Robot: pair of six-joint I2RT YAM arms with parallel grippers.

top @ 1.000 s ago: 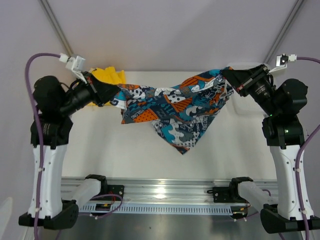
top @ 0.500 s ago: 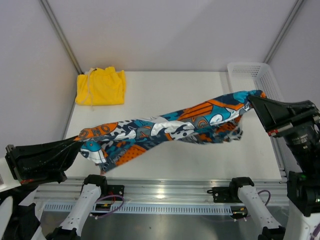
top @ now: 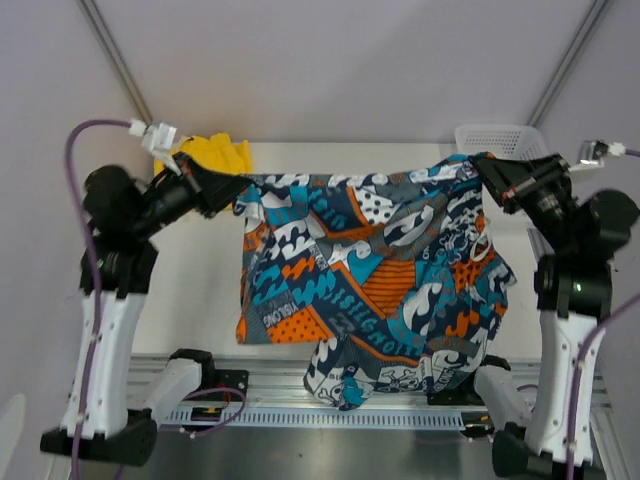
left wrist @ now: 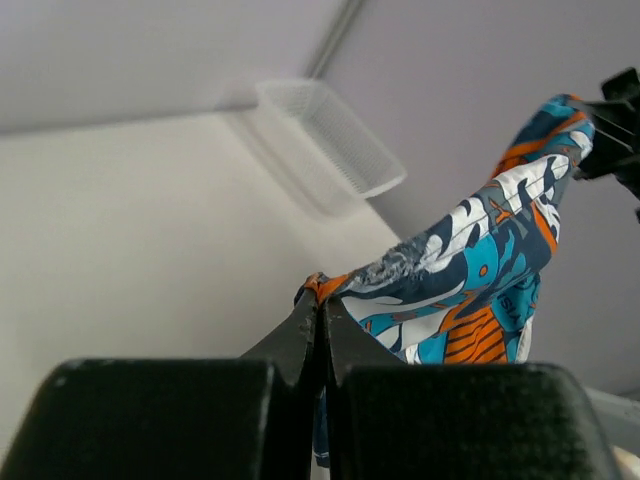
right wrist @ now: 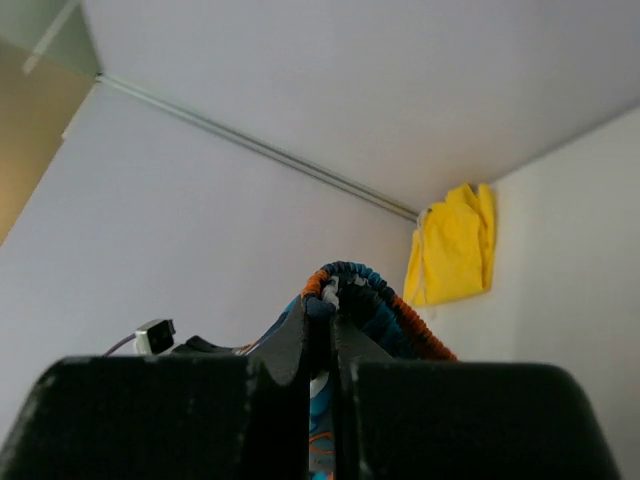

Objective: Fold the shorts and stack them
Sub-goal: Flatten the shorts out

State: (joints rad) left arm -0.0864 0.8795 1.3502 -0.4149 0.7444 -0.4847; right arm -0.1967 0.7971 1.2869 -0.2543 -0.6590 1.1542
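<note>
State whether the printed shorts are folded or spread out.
Spread: the printed shorts hang open, held up between the left pincer and right pincer.

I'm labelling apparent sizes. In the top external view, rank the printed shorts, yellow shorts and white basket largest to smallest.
1. printed shorts: by far the largest, held up and spread out.
2-3. white basket and yellow shorts: small visible patches, each partly hidden; too alike to rank.

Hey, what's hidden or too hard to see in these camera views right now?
Yellow shorts: top view, mostly hidden behind the left gripper and its arm.
Table: top view, middle covered by the hanging printed shorts.
Basket: top view, near end behind the right gripper; contents unclear.
Printed shorts: right wrist view, only the pinched edge shows; the gripper blocks the rest.
</note>
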